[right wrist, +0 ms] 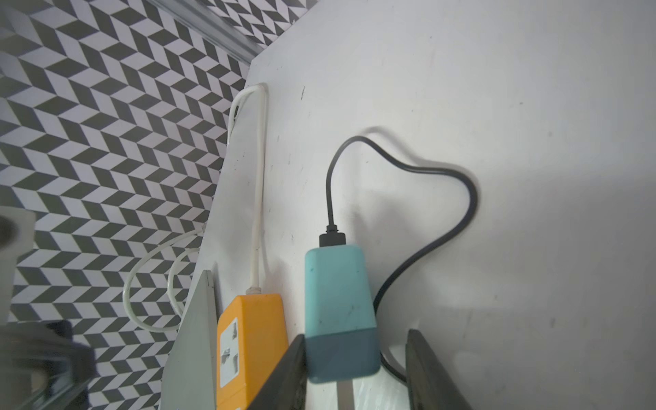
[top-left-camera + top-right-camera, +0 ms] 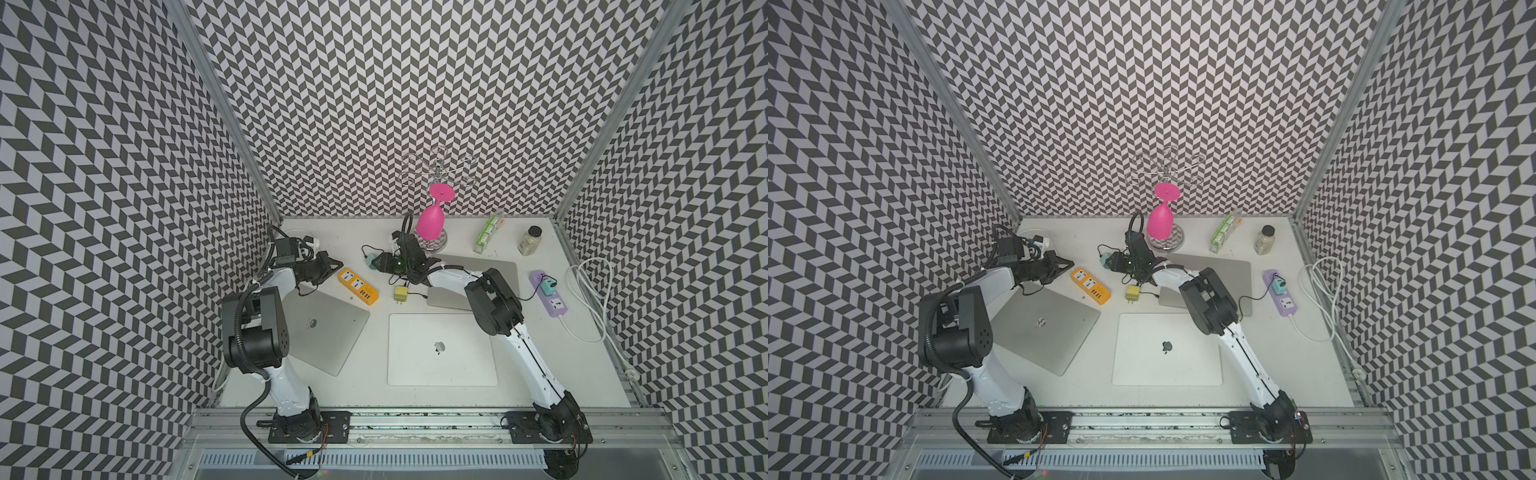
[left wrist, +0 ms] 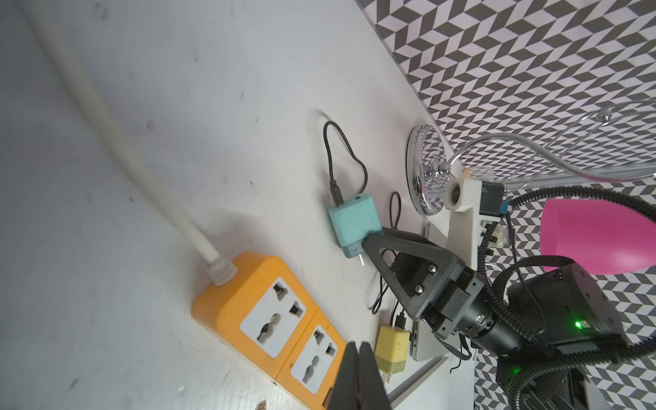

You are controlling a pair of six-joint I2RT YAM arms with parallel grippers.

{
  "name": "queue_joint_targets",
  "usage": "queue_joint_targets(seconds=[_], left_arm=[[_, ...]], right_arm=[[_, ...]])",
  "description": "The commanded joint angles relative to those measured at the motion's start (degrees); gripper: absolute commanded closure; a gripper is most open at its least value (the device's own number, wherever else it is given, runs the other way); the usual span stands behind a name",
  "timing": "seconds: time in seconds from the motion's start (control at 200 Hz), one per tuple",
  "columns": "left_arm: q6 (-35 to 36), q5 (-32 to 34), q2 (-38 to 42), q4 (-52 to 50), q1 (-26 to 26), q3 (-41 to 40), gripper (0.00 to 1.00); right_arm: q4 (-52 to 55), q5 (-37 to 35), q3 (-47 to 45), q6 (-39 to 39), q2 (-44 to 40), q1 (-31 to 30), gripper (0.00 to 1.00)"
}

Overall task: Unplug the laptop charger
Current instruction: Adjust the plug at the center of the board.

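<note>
I see the teal charger (image 1: 339,309) lying flat on the white table (image 2: 374,395). It sits just beside the orange power strip (image 1: 252,348) but is not plugged into it. In the left wrist view its metal prongs stick out bare. A black cable (image 1: 408,168) is pushed into its far end and makes a loop on the table.

My right gripper (image 1: 355,339) is low over the charger with its jaws apart. The dark end of the charger sits between them. One finger touches its side and the other stands off with a gap, so the charger is not squeezed.

My left gripper (image 3: 358,346) is pinched all the way closed with nothing in it. It hangs beside the far end of the orange strip.

A small yellow charger (image 2: 400,294) lies on the table near the orange strip. The white laptop (image 2: 457,365) in the middle is closed and has a dark apple mark (image 2: 439,346) on its lid. The silver laptop (image 2: 332,345) beside it has a small mark too, but I cannot tell what it is. A purple power strip (image 2: 550,297) on the right has another teal charger (image 2: 547,286) plugged into it. The green box (image 2: 488,232) at the back has print too small for me to read.
</note>
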State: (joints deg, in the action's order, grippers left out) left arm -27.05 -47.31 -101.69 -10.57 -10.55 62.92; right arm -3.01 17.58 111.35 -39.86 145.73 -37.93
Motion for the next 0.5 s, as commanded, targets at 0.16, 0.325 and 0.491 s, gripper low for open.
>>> queue_joint_targets(seconds=[0.16,0.325,0.491], left_arm=[[-1.1,-0.6,-2.0,1.8,0.6,2.5,1.00],[-1.4,-0.7,-2.9,1.8,1.4,3.6,1.00],[-1.8,-0.7,-3.6,2.1,2.3,4.3,1.00]], right_arm=[[0.5,-7.6,-3.2,6.7,-7.7,-2.6,0.53],[-2.1,-5.8,-7.0,5.2,-9.5,-2.3,0.48],[-3.1,-4.9,-7.3,6.3,-10.0,-2.2,0.45]])
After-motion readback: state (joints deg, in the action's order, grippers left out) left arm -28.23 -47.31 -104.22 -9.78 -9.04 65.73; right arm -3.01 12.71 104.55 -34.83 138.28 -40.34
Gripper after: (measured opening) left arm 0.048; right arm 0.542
